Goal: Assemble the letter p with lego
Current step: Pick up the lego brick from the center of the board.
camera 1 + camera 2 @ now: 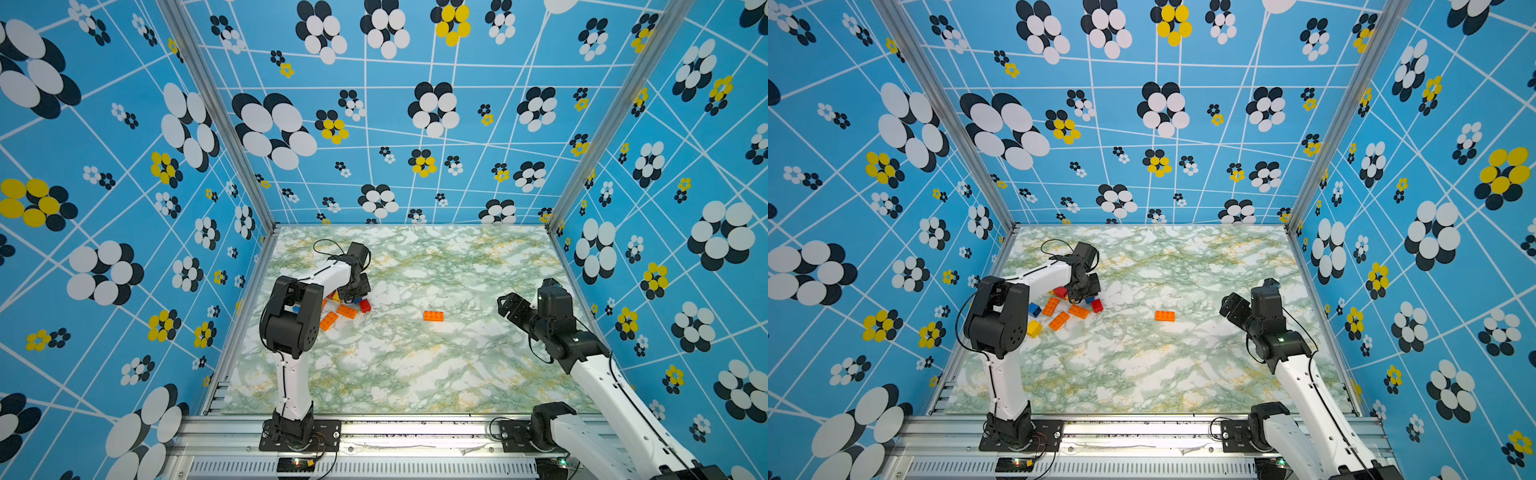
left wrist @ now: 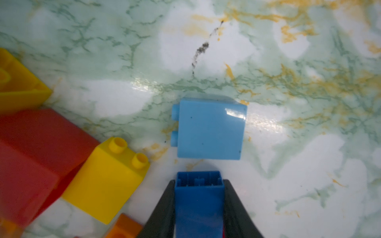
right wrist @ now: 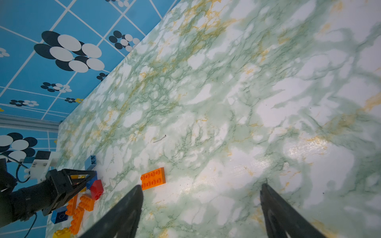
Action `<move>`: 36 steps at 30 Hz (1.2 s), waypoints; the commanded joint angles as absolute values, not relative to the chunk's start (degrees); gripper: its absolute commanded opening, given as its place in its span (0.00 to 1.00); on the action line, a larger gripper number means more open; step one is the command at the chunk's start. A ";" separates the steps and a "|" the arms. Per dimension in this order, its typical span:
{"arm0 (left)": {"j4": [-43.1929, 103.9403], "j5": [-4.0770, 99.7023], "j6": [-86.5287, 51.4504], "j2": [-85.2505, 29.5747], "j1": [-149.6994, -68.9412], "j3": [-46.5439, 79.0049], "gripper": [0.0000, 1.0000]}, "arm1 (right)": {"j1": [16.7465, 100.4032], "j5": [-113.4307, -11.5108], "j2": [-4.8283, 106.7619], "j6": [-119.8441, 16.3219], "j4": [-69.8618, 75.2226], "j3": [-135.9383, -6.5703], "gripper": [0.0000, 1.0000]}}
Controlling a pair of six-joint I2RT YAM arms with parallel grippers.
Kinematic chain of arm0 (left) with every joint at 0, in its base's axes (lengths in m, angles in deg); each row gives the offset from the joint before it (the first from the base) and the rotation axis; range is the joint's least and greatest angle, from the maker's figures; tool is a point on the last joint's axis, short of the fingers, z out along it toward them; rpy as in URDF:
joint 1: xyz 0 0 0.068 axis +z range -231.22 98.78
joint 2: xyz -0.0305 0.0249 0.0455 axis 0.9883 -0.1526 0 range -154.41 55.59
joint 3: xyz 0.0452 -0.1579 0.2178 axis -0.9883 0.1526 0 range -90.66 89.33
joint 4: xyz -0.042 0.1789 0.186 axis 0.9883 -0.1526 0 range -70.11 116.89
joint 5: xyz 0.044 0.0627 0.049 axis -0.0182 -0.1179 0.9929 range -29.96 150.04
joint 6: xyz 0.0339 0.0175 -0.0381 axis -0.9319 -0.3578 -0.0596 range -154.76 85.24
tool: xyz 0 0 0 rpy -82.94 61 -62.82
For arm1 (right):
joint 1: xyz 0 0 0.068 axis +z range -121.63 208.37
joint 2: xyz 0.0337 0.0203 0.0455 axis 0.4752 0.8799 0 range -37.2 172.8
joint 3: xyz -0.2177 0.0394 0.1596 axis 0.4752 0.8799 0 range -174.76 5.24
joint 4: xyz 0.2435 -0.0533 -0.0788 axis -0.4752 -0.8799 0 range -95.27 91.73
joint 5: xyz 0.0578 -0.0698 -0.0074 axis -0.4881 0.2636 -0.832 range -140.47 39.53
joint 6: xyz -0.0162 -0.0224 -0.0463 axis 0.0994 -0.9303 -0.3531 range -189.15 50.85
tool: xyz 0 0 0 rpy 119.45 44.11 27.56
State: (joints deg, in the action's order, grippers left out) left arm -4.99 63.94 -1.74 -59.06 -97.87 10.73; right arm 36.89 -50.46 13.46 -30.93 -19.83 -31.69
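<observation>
The counter (image 1: 415, 374) was glossy green-and-white marble with yellow veins, boxed in by blue walls (image 1: 124, 166) printed with white lines and dotted flowers. The left end effector (image 2: 199, 181) was clamped on a blue brick (image 2: 199, 199) over the lego (image 1: 1079, 311) heap on the left. The right end effector (image 3: 201, 185) gaped wide, right side; an orange plate (image 1: 433, 316) lay alone mid-counter
</observation>
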 commanded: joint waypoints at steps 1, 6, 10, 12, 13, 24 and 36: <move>-6.14 63.30 -1.42 -56.79 -98.46 10.97 0.17 | 37.43 -53.08 14.26 -30.73 -17.29 -30.83 0.89; -0.69 56.75 5.43 -46.31 -99.08 17.13 0.15 | 40.65 -57.71 14.70 -29.31 -8.93 -29.12 0.87; 7.23 48.06 14.81 -38.90 -103.42 20.45 0.13 | 48.79 -57.29 16.59 -27.52 0.60 -27.52 0.86; 12.47 46.71 20.12 -36.22 -105.95 22.89 0.13 | 53.47 -56.06 18.02 -26.76 7.39 -26.19 0.82; 15.17 46.51 23.19 -35.01 -107.11 24.45 0.13 | 55.60 -55.31 18.89 -26.48 11.00 -25.51 0.80; 38.56 50.33 46.36 -32.15 -118.22 37.42 0.10 | 70.22 -44.29 27.87 -27.41 30.18 -22.70 0.65; 39.62 55.16 50.26 -29.51 -122.52 40.55 0.10 | 75.12 -40.38 34.41 -25.82 36.94 -21.39 0.51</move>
